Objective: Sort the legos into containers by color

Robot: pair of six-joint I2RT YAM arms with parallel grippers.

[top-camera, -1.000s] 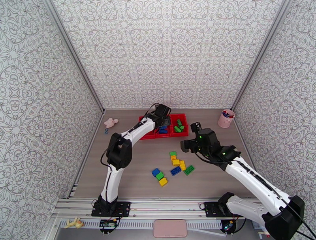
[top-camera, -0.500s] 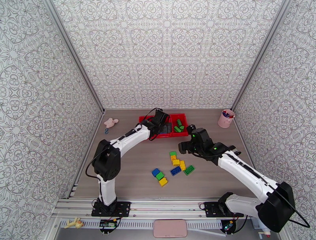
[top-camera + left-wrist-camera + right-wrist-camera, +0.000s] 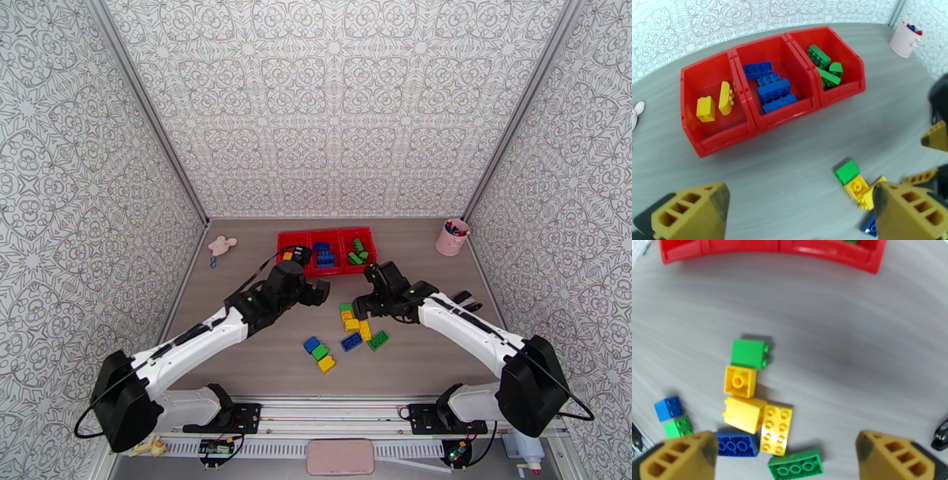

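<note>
Patterned walls close in a grey wood-grain table (image 3: 419, 253). At its far side sits the red tray (image 3: 788, 115) of three compartments, with yellow bricks in the left one, blue in the middle and green in the right. Both arms reach over the table between the tray and the loose legos (image 3: 357, 324).

The left gripper (image 3: 798, 205) hangs near the tray's front wall with its jaws wide apart and nothing between them; the loose bricks lie off to its lower right. The right gripper (image 3: 786, 455) — jaws likewise spread wide and empty — hovers just over the main cluster, so the right arm looks the nearer for the next pick. A separate trio (image 3: 319, 353) of blue, green and yellow lies closer to the bases.

Just ahead of the right jaws lies the yellow eight-stud brick (image 3: 777, 429), touching a blue brick (image 3: 736, 443). Its long axis points toward the tray — crosswise to the closing line, so the jaws would likely meet its long sides.
</note>
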